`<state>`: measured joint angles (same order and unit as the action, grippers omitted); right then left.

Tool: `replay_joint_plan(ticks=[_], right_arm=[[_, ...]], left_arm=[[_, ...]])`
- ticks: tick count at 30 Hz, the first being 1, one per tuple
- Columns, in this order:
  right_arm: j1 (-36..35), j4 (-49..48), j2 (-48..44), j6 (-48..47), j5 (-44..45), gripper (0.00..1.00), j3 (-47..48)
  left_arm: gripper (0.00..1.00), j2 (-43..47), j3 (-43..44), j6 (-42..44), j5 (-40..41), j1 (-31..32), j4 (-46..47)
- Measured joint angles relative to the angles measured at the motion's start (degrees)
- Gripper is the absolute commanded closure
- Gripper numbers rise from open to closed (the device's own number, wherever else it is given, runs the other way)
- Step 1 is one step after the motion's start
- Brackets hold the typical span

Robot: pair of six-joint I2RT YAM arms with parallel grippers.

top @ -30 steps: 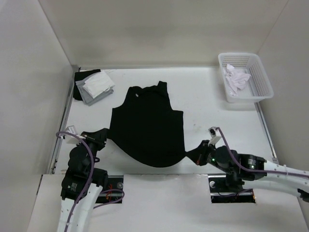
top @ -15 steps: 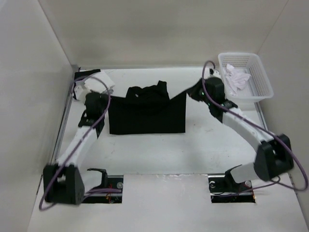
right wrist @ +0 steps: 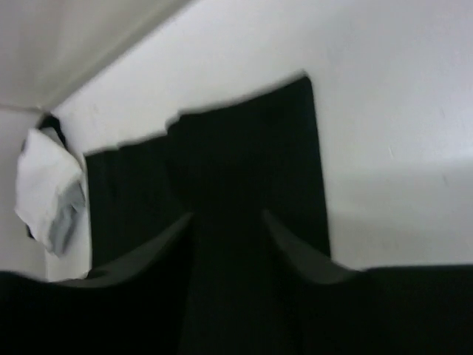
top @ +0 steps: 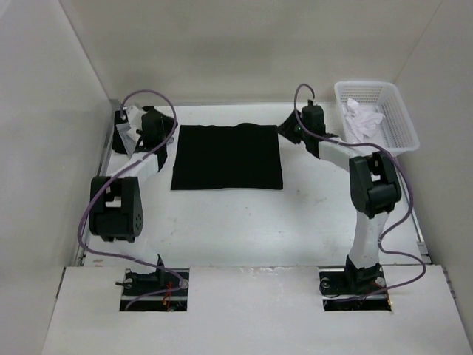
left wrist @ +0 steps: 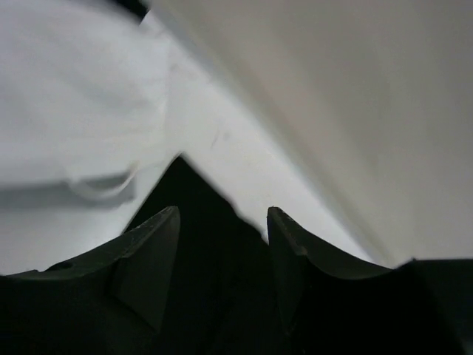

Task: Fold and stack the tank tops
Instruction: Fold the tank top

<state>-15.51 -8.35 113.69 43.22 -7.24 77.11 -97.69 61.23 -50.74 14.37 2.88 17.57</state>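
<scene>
Release is the change here. A second ago both grippers pinched the near hem of the black tank top (top: 228, 157), which lay open at full length. Half a second ago they were carrying that hem toward the shoulder end. Now the hem is laid down there, and the top is a flat rectangle, half as long as before, on the surface (top: 244, 222) well to the left of the basket (top: 403, 122).

The left gripper (top: 168, 132) hangs over the far corner of the top on the side away from the basket. In its wrist view the fingers are about half open and the black cloth lies below them. The right gripper (top: 284, 127) is between the top and the basket, also part open, with nothing held.

I judge that the first fold is finished. A second fold, across the width, probably comes next. Then the top can go to the stack of folded tops (top: 130, 124), which is farther from the basket, partly hidden behind the left arm. A crumpled white top (top: 361, 118) is in the basket, not yet folded.
</scene>
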Motion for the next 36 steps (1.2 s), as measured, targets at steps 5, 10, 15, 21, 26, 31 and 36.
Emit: replay_joint_plan(ticks=[5, 10, 15, 21, 26, 31, 36], right_arm=[[-3.69, -5.11, -14.86, 0.41, 0.12, 1.00, -21.07], [-8.95, -12.42, -27.68, 1.24, 0.81, 0.98, -35.09], [-10.74, -14.82, -31.06, 1.71, 1.50, 0.96, -40.33], [-11.18, -15.82, -32.82, 1.93, 2.44, 0.92, -44.68], [-11.21, -16.56, -33.84, 2.15, 2.89, 0.88, -47.00], [-11.23, -16.81, -34.71, 2.68, 3.34, 0.82, -48.80], [-11.26, -17.29, -36.16, 3.30, 4.67, 0.61, -50.06]], left_arm=[[0.71, 19.16, -28.98, -1.27, 2.65, 6.30, 4.25], [0.66, 29.81, -42.90, -3.62, -0.30, 5.07, 3.57], [0.63, 33.60, -48.38, -6.22, -5.45, -1.58, 2.90], [0.62, 31.97, -49.16, -7.79, -8.84, -4.10, 3.02], [0.68, 25.37, -47.72, -9.19, -10.24, -4.52, 7.77], [0.76, 19.33, -46.16, -10.61, -10.46, -4.75, 13.22], [0.92, 16.35, -46.00, -11.72, -10.43, -4.85, 16.03]])
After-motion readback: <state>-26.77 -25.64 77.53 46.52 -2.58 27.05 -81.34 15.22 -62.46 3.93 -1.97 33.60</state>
